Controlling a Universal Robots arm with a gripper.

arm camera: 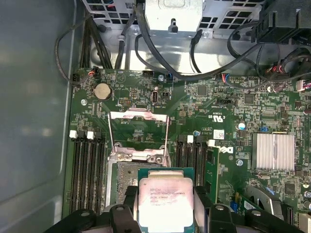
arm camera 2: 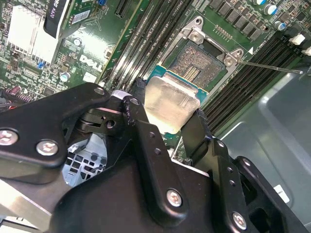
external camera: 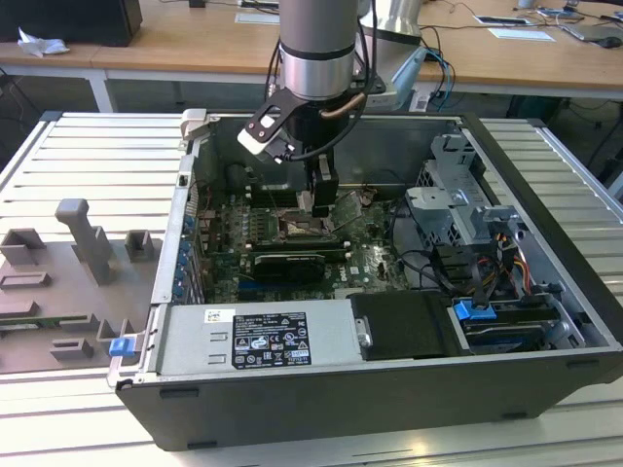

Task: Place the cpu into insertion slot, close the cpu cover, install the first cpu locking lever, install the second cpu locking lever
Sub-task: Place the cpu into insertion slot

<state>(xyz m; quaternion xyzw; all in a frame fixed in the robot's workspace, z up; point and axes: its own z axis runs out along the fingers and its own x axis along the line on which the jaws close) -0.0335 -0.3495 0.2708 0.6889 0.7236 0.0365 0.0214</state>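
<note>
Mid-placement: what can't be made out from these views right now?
1. First wrist view: the cpu covers most of the insertion slot; the picture's edge cuts off the cpu's near side.
2. Second wrist view: the gripper, shut on the cpu, covers its side edges; its gap to the insertion slot cannot be told.
3. Exterior view: the gripper hides the cpu.

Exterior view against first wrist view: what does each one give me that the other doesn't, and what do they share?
Exterior view: the whole computer case on the slatted table, the arm reaching down into it, the power supply, and grey fixtures at the exterior view's left.
First wrist view: the cpu clamped in the gripper close to the insertion slot, the cpu cover standing open, a coin battery and a silver heat sink.
Both: the green motherboard and the memory slots.
</note>
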